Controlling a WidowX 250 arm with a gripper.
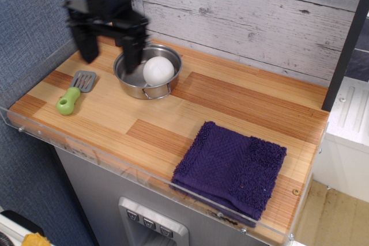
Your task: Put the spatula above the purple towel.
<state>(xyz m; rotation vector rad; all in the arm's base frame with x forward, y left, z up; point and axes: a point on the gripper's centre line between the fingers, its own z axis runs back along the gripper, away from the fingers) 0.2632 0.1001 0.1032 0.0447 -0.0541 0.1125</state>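
Observation:
The spatula lies on the wooden counter at the left, grey slotted blade toward the back, lime-green handle toward the front. The purple towel lies folded at the front right, near the counter's front edge. My gripper hangs open and empty above the counter's back left, its fingers spread wide. It is above and just behind the spatula's blade, at the left rim of the steel pot.
A steel pot with a white ball in it stands right of the spatula. A clear acrylic rim runs along the counter's front and left sides. A whitewashed plank wall stands behind.

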